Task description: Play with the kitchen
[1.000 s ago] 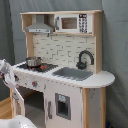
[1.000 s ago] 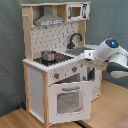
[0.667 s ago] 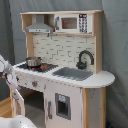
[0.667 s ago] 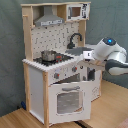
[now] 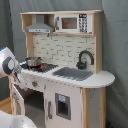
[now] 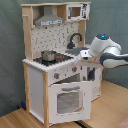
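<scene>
In the second exterior view the kitchen [image 6: 60, 70] fills the frame's left and centre, a small pot [image 6: 48, 55] is seen on its hob, and the oven door [image 6: 67, 100] appears open, tilted forward. The gripper [image 6: 79, 61] is held at the counter's front edge by the knobs; whether its fingers are parted cannot be told, and the tap [image 6: 74, 39] stands behind.

The kitchen [image 5: 65, 75] [image 6: 57, 75], white and pale wood, stands upright, lower door ajar.
</scene>
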`<action>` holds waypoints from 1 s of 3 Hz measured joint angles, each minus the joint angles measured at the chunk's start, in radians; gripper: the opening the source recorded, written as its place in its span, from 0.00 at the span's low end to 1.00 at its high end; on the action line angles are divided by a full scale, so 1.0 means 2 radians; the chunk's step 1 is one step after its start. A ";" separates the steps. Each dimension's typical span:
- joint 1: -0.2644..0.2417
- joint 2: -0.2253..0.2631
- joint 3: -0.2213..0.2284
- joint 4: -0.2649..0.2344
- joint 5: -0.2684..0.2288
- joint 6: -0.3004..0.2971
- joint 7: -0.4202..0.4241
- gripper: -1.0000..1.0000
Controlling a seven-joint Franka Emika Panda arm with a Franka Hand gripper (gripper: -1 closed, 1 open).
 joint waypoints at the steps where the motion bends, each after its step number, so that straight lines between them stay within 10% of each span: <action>1: -0.023 0.039 0.003 0.008 0.000 0.000 -0.037 1.00; 3: -0.072 0.113 0.042 0.040 -0.001 0.000 -0.078 1.00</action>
